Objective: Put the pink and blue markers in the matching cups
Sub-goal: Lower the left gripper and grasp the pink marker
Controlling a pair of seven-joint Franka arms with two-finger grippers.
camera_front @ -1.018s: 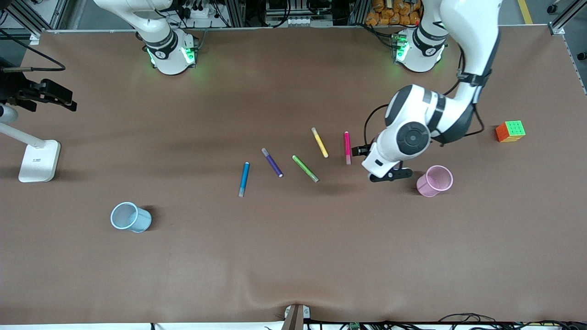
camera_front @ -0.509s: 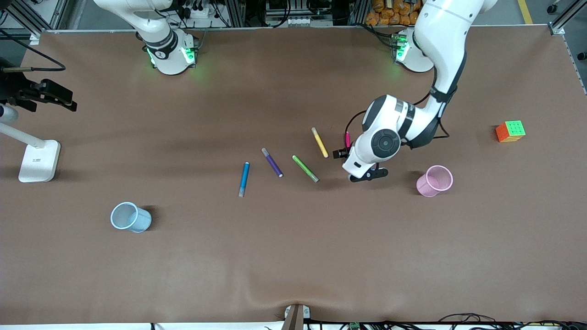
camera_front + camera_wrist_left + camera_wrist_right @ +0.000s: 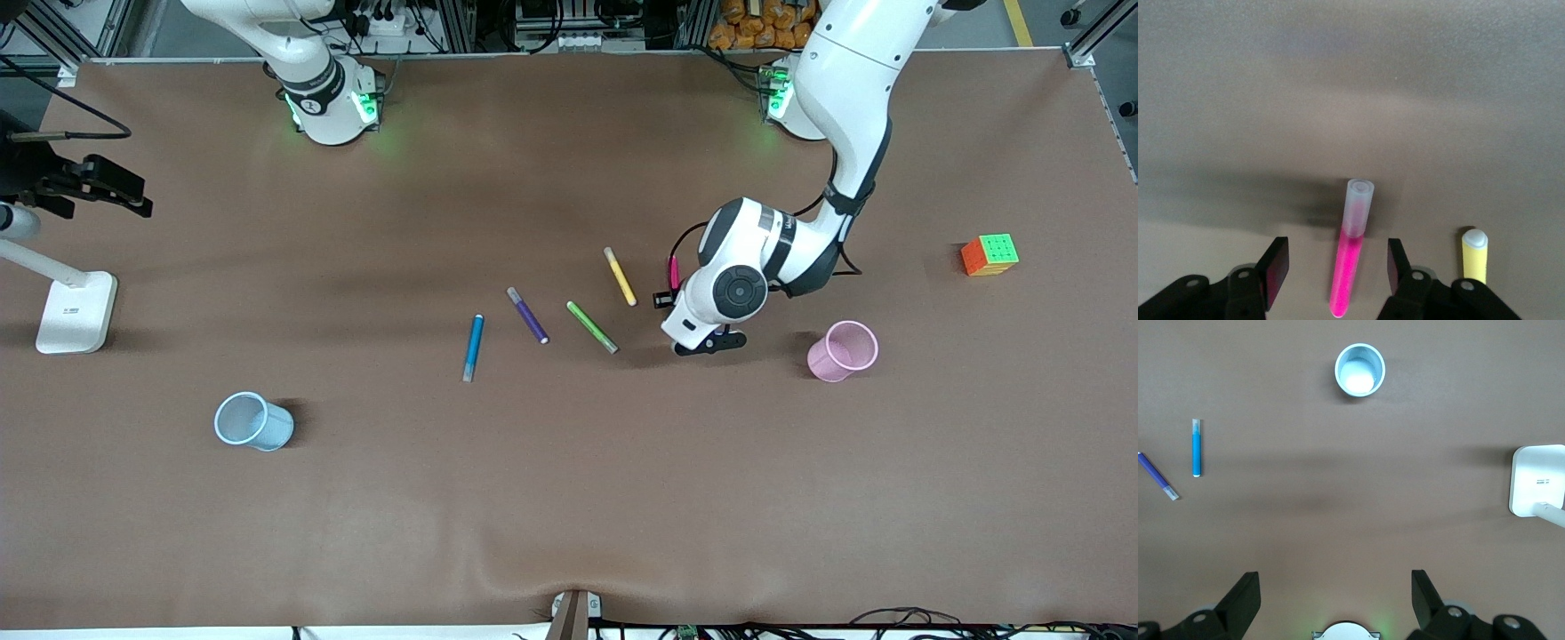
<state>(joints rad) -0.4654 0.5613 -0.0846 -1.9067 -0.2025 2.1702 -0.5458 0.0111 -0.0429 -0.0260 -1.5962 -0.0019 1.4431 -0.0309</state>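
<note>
Pink marker between open left gripper jaws; tip cut off.

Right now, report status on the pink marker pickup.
Left claw open, straddling pink marker on the table. Right claw open, waiting high. Yellow marker lies close beside; pink cup upright.
</note>
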